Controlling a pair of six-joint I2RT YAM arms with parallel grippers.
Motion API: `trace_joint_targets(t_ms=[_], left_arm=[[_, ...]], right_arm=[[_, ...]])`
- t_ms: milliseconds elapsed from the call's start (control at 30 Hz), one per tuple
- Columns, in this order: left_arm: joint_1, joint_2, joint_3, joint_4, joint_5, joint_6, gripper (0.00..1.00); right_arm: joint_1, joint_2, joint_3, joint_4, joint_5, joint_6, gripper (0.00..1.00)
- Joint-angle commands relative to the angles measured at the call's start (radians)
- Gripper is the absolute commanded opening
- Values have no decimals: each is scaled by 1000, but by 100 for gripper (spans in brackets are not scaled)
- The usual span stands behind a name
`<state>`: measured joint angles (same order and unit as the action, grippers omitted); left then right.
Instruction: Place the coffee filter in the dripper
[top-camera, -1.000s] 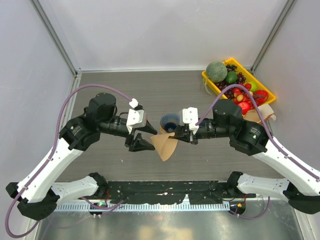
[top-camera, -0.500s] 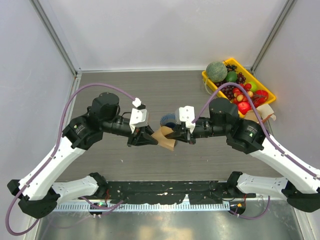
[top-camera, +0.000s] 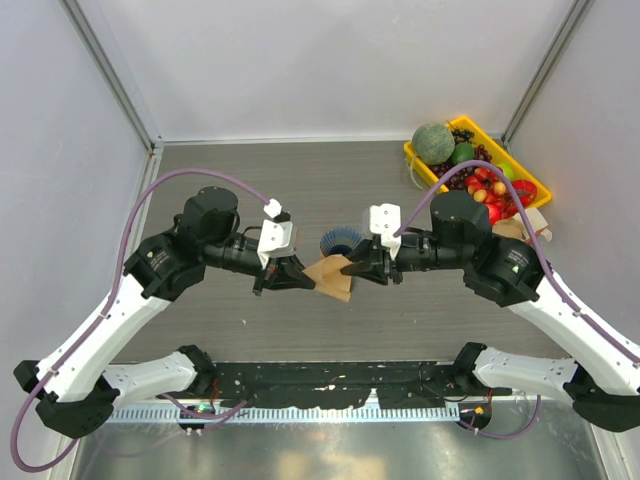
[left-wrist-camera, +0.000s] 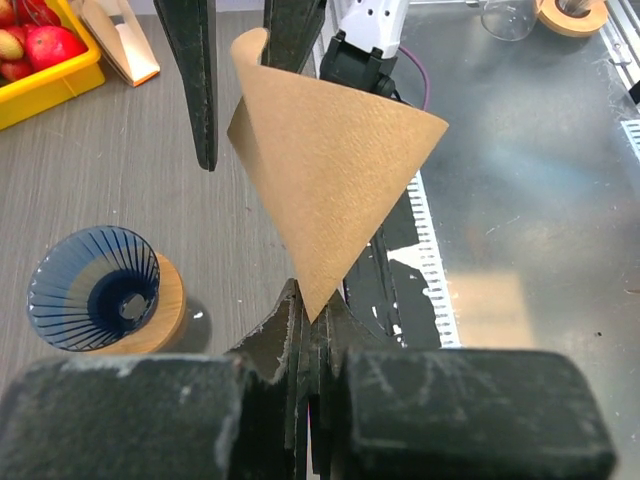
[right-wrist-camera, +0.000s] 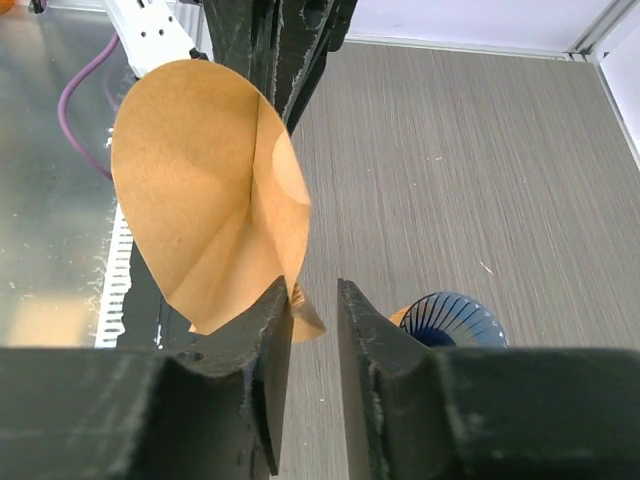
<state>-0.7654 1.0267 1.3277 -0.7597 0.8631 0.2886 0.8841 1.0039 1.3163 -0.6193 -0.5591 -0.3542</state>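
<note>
**A:** How did the left gripper (left-wrist-camera: 308, 318) stand?

**B:** Closed on the pointed tip of the filter (left-wrist-camera: 330, 170), which fanned out ahead of it, clear of the table (top-camera: 250, 180).

**A:** And the right gripper (right-wrist-camera: 312, 295)?

**B:** Jaws parted, with the filter's edge beside one jaw, unclamped. The dripper (top-camera: 340, 241) sat just beyond both grippers, between them.

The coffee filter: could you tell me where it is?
Top view, mid-table: the coffee filter is pinched in the left fingers, just nearer than the dripper.
</note>
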Motion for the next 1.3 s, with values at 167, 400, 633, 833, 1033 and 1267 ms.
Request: trace_joint_targets(t_ms=[167, 400, 633, 833, 1033, 1267], left_arm=[[3, -1, 27, 28, 57, -11, 18], [2, 15, 28, 65, 33, -60, 47], [6, 12, 25, 66, 43, -60, 0], [43, 4, 24, 103, 85, -107, 0], [61, 12, 15, 216, 132, -235, 0], [64, 23, 11, 329, 99, -367, 0]], right_arm=[[-11, -10, 43, 4, -64, -6, 5], [-8, -7, 40, 16, -97, 11, 5], [-10, -14, 40, -8, -64, 14, 10], [-74, -22, 70, -88, -110, 35, 84], [-76, -47, -11, 48, -176, 164, 92], [-73, 16, -19, 200, -196, 276, 83]])
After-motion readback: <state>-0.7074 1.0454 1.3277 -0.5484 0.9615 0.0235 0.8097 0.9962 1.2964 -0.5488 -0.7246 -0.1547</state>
